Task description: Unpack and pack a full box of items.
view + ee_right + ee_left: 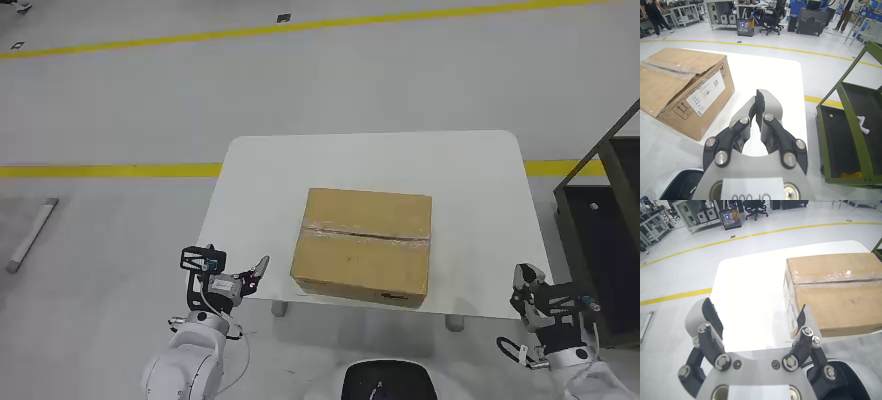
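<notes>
Sitting central on white bench (470,170), brown cardboard box (363,243) is apart from spread left end effector (756,308) and pressed-together right end effector (758,98); risk: tugging its clear tape (836,274) could drag it off.

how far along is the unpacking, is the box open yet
Nothing looks done: the cardboard box sits closed on the white table, crumpled clear tape along its seam. Nothing is in hand: the left gripper is open, the right gripper shut, both apart from the box. Left: open it, take the items out, repack them.
</notes>
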Tool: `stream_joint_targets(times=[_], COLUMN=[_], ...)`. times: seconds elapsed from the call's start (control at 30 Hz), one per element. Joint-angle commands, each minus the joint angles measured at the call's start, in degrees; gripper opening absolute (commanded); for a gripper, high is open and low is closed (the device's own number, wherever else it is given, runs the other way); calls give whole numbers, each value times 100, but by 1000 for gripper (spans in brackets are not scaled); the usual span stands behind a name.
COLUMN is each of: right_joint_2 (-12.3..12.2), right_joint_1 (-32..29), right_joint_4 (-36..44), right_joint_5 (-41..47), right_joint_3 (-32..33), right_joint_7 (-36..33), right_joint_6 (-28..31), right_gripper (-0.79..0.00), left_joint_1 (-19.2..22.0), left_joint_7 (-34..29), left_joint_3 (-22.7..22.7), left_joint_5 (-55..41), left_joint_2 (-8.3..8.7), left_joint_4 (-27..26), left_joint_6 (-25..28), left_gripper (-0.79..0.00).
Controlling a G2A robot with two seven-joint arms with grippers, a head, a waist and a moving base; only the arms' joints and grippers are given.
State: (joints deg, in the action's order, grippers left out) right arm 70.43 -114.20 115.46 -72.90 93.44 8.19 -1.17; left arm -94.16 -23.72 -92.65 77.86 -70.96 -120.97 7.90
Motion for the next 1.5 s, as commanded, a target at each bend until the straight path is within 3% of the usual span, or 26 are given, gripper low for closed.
stream_joint_targets(times=[0.0,0.27,0.63,1.07,1.47], right_joint_2=[3,28,122,246,329], right_joint_1=[43,465,1701,3039,3772], right_joint_4=[28,-278,-1322,-2374,-2954], right_joint_5=[-88,-471,-805,-1123,-1234], right_joint_3=[-20,-278,-1133,-2045,-2341], right_joint_7=[-34,-191,-312,-603,-576], right_joint_6=[-23,-134,-103,387,500], right_gripper=[-785,-785,-785,-785,-785], left_joint_1=[0,0,0,0,0], left_joint_7=[0,0,0,0,0], left_joint_3=[0,0,0,0,0], left_joint_5=[0,0,0,0,0], left_joint_2=[0,0,0,0,0], left_joint_4=[0,0,0,0,0], left_joint_6=[0,0,0,0,0], left_gripper=[0,0,0,0,0])
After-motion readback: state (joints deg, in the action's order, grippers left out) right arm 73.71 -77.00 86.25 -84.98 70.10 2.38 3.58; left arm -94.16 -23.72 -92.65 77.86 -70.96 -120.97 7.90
